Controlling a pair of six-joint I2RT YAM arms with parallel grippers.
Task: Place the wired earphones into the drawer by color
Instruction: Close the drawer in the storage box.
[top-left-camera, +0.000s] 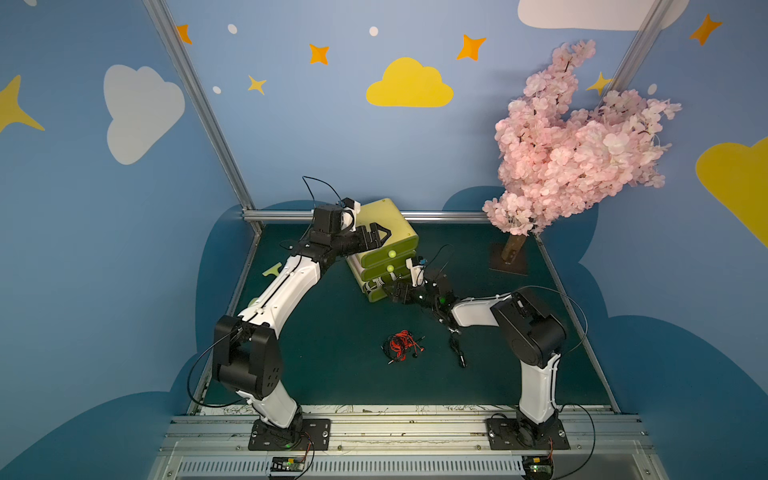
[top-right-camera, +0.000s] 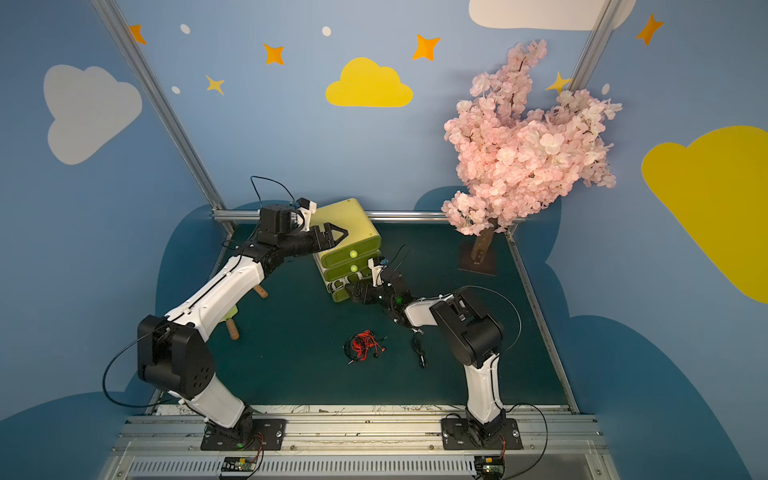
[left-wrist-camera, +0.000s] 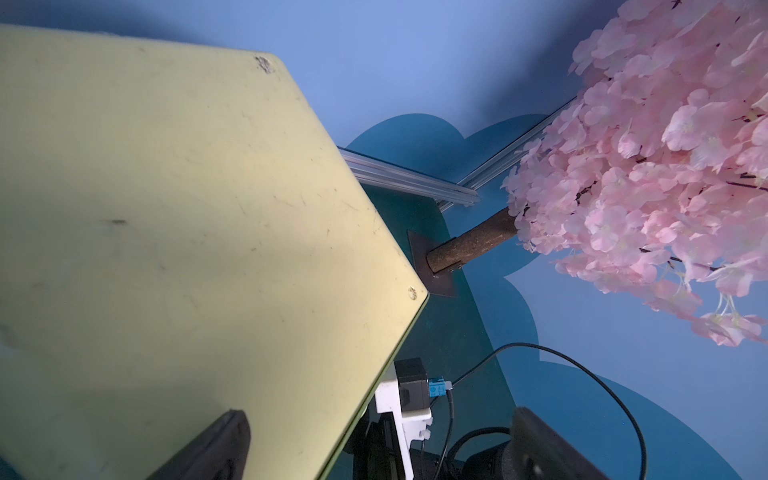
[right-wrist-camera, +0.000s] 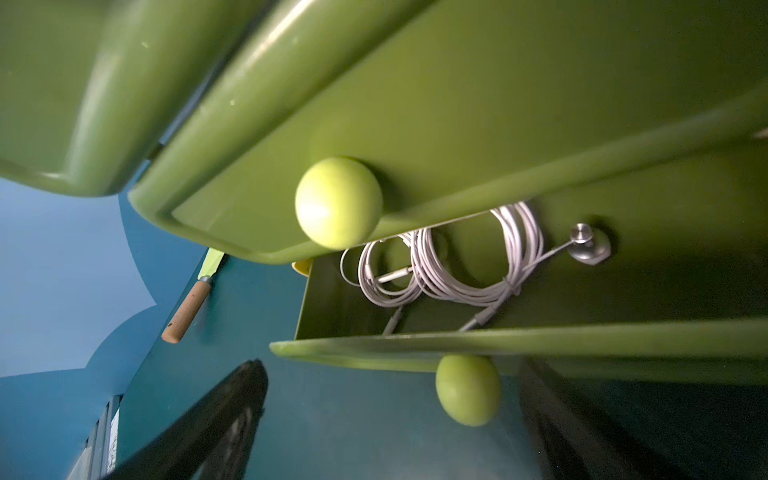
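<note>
Both grippers stand wide open and hold nothing. Left gripper (top-left-camera: 380, 235) hovers over the top of the green drawer cabinet (top-left-camera: 384, 216); the right gripper (top-left-camera: 392, 293) faces the pulled-out bottom drawer (right-wrist-camera: 478, 338), its fingers straddling the drawer's round knob (right-wrist-camera: 468, 390).

Inside that drawer lies the white earphones (right-wrist-camera: 457, 266) bundle, coiled, near the front. On the dark table (top-left-camera: 332, 365), well apart from the cabinet, sit the red-and-black earphones (top-left-camera: 401, 345) and, near them, the black earphones (top-left-camera: 457, 351), partly under the right arm.

Likely risks: pushing the drawer shut could pinch a loose white loop or slide the light cabinet if the left gripper does not brace it. The black bundle, dark on dark, could be missed or snagged by the arm.
</note>
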